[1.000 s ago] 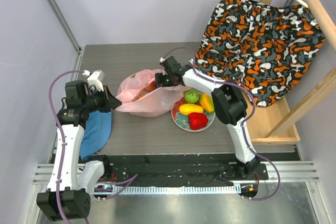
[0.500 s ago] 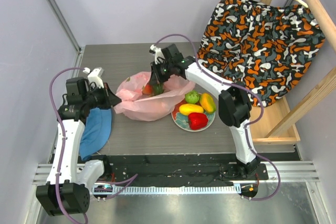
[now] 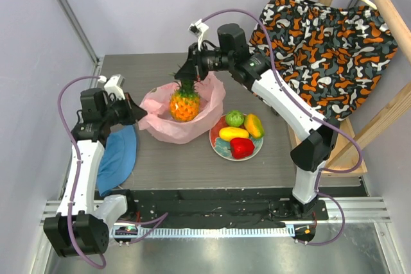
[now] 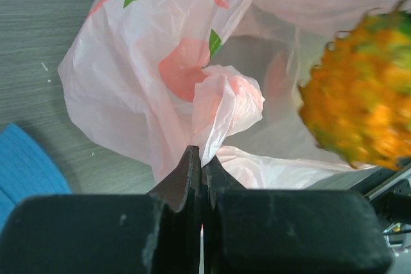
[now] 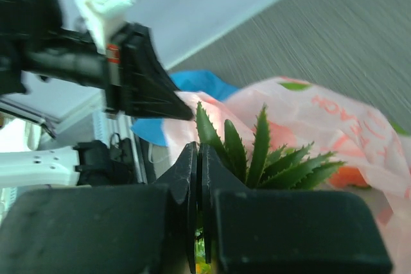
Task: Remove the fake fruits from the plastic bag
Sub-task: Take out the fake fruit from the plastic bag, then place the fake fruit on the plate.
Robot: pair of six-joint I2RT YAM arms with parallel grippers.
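Up over the middle of the surface [image 3: 160, 171], the right hand [image 5: 198, 152] is clenched on the green crown of the pineapple [image 3: 184, 106], its two fingers pressed together with the spiky leaves caught between them. The pineapple hangs crown-up below that hand, over the open mouth of the bag [image 3: 168, 128]. From above, the pink plastic shows behind it and to both sides. Whether its base is clear of the plastic I cannot tell.

The bag lies crumpled on the surface with its mouth gaping upward. The left hand [image 4: 201, 158] is at its left edge, clenched on a bunched fold of the thin plastic, so that side of the rim is held up. In the left wrist view the pineapple is a blurred orange shape at the right, beyond the pinched fold.

Just right of the bag sits a plate [image 3: 217, 147] carrying four fruits: a green apple [image 3: 234, 118] at the back, a yellow-orange mango [image 3: 253, 125] beside it, a yellow piece [image 3: 233, 133] in the middle and a red piece [image 3: 242, 147] at the front.

A blue hat [image 3: 119, 155] lies on the surface below the left arm, just left of the bag. A patterned cloth [image 3: 321, 49] in orange, black and white hangs at the far right.
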